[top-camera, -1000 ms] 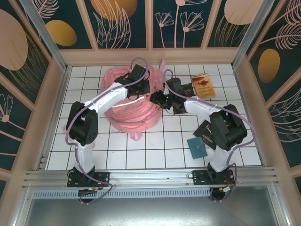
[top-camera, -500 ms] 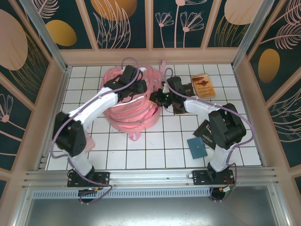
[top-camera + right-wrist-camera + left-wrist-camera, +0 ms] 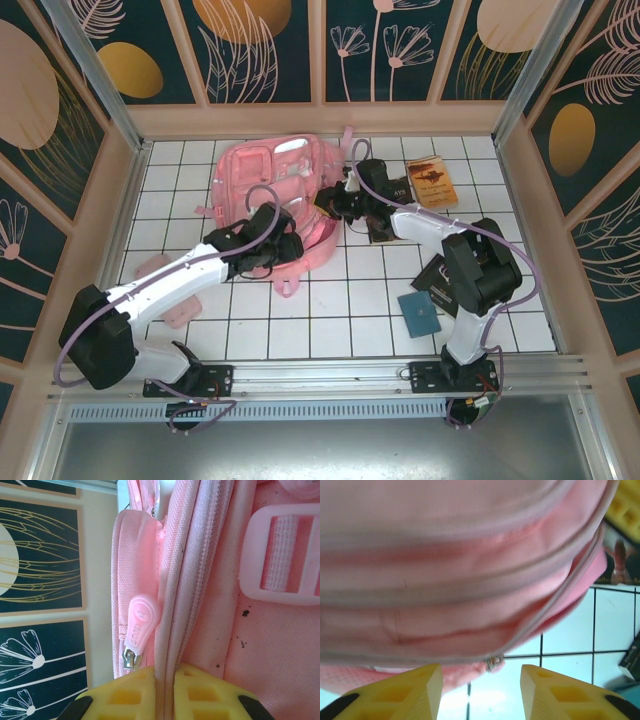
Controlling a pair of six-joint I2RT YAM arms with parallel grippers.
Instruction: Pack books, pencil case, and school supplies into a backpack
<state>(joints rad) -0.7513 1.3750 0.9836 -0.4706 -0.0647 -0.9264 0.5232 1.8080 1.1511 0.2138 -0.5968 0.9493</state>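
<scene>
Packing looks not yet begun: books (image 3: 432, 182) out on table (image 3: 330, 320). Right gripper (image 3: 165, 677) pinches backpack (image 3: 285, 175) zipper edge. Left gripper (image 3: 481, 680) part-open, empty.

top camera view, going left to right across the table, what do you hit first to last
leftmost small pink piece → pink backpack → right hand at the backpack's right edge → orange-brown book
</scene>
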